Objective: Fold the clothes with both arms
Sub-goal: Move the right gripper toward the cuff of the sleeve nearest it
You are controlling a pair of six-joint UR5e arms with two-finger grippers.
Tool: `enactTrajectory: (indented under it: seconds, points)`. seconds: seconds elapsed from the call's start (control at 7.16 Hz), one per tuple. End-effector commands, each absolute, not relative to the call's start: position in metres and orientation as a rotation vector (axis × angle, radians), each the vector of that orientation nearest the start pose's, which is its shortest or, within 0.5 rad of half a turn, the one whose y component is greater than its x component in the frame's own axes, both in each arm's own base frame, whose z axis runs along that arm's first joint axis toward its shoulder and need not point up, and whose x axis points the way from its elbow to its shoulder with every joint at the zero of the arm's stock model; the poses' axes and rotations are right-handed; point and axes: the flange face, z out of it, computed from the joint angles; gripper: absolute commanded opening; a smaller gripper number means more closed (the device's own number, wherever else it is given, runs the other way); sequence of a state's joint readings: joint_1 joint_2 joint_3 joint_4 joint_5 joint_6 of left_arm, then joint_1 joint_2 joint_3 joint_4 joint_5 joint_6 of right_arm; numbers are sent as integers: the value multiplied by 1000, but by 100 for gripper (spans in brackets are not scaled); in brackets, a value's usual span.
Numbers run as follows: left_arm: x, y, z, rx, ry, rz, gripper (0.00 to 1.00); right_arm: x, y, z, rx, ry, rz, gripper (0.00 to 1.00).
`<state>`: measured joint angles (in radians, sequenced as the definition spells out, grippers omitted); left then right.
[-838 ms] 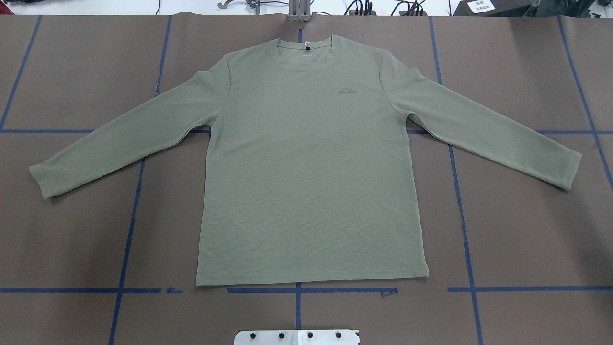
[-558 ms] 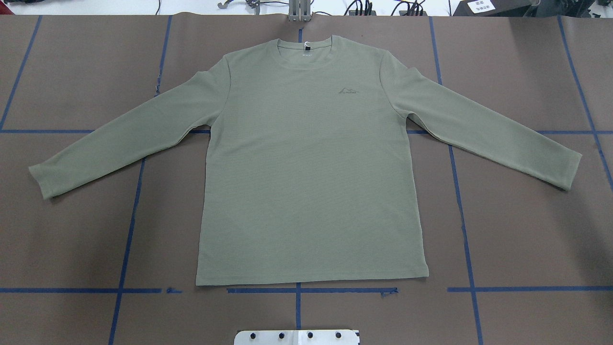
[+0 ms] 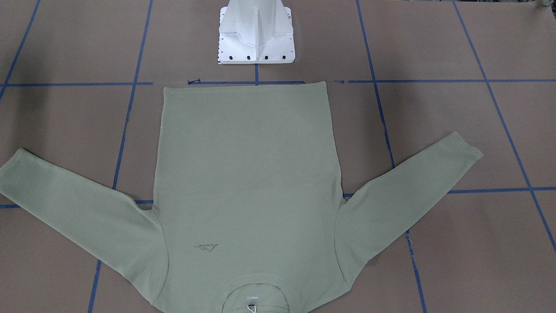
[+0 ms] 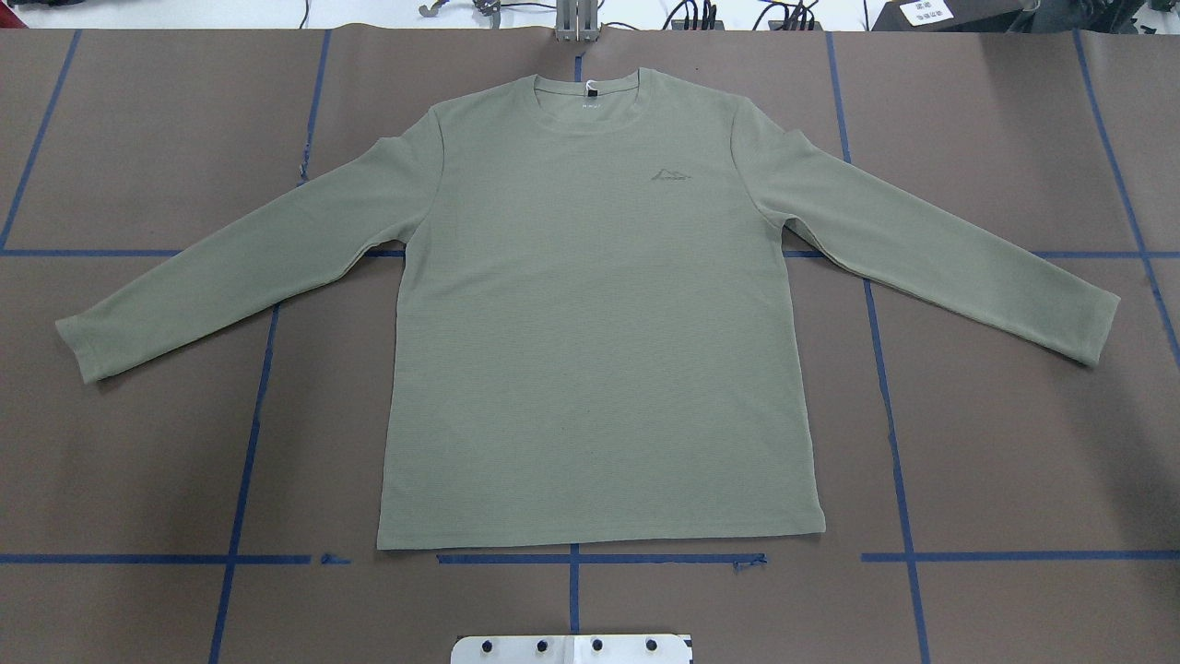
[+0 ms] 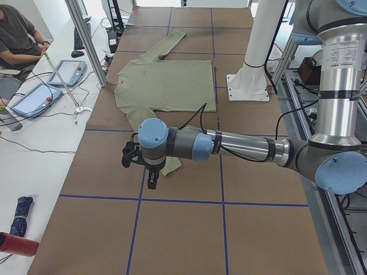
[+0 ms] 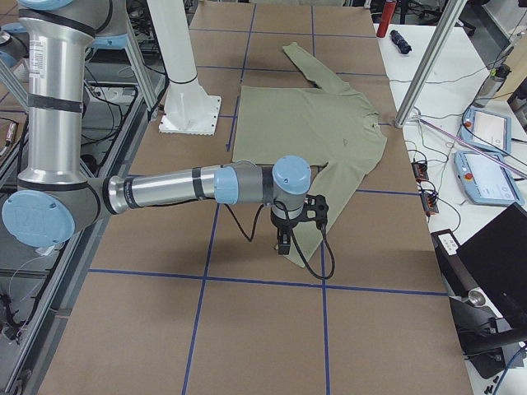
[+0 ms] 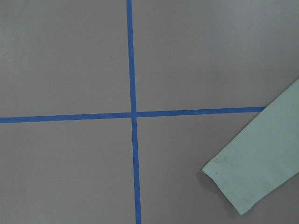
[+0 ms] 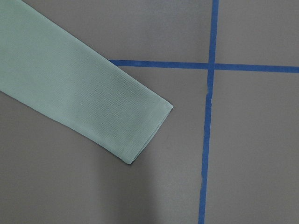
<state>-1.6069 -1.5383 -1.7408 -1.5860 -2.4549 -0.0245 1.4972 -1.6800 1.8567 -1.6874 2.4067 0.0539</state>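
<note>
The shirt (image 4: 595, 314) lies flat mid-desk (image 4: 1014, 443), collar toward the far edge, sleeves splayed toward either end; the left arm (image 5: 241, 146) and right arm (image 6: 165, 188) each hang near a cuff; whether their jaws are spread or pressed together I cannot tell; the left cuff (image 7: 243, 186) sits off-centre in its wrist view, so a straight descent may miss it or pinch one layer, dragging the sleeve askew.
</note>
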Motion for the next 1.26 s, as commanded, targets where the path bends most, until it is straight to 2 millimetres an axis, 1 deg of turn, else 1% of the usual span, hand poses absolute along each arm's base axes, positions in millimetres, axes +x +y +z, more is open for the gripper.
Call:
enactTrajectory:
  seconds: [0.0,0.14,0.28,0.42,0.56,0.7,0.84,0.98,1.12]
  points:
    - [-70,-485,582,177,885,32,100,2,-464,577,14,-940,-98,100]
    - [-68,-479,584,208,914,50,100,-8,-480,603,52,-951,-136,100]
    - [-66,-475,587,198,954,51,100,-18,-500,635,84,-955,-166,100]
    - [-65,-474,586,201,957,55,100,-30,-519,659,84,-960,-167,100]
    - [-65,-474,586,203,957,57,100,-48,-530,663,60,-965,-138,100]
    - [-65,-474,583,207,957,60,100,-72,-538,656,40,-962,-104,99]
    - [-65,-475,584,206,957,62,100,-96,-554,659,-5,-933,-35,97]
    - [-65,-475,584,206,957,62,100,-103,-555,675,-8,-920,-4,96]
    - [-65,-475,583,209,957,63,100,-110,-552,685,-57,-915,60,96]
